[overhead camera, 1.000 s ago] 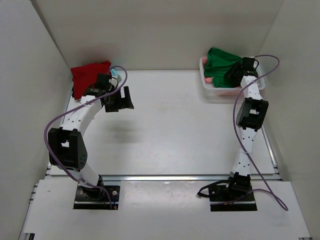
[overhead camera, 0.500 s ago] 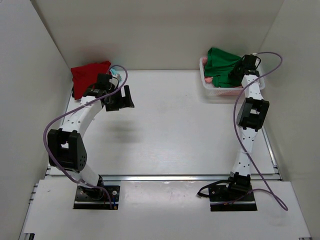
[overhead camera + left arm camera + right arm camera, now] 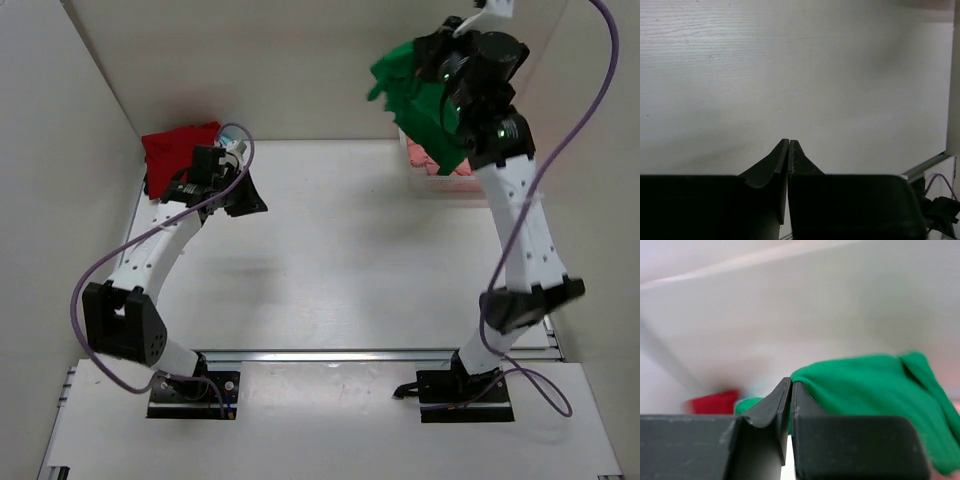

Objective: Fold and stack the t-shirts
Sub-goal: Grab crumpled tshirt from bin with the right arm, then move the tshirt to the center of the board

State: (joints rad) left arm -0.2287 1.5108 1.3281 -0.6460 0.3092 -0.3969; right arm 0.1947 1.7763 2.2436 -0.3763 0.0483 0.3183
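My right gripper [image 3: 441, 66] is raised high over the back right corner, shut on a bright green t-shirt [image 3: 425, 100] that hangs below it in loose folds. In the right wrist view the green t-shirt [image 3: 865, 385] is pinched between the closed fingers of my right gripper [image 3: 791, 381]. A dark red t-shirt [image 3: 180, 150] lies crumpled at the back left, with a sliver of pale turquoise cloth [image 3: 232, 147] beside it. My left gripper [image 3: 246, 196] hovers just right of the red shirt, shut and empty; the left wrist view shows the left gripper [image 3: 790, 141] over bare table.
A white mesh basket [image 3: 432, 178] stands at the back right under the hanging green shirt, with salmon pink cloth [image 3: 418, 156] inside. White walls enclose the table on the left, back and right. A metal rail runs along the near edge.
The right arm has swung up from the basket, lifting the green t-shirt out. The left gripper has shut and the left arm has risen slightly.
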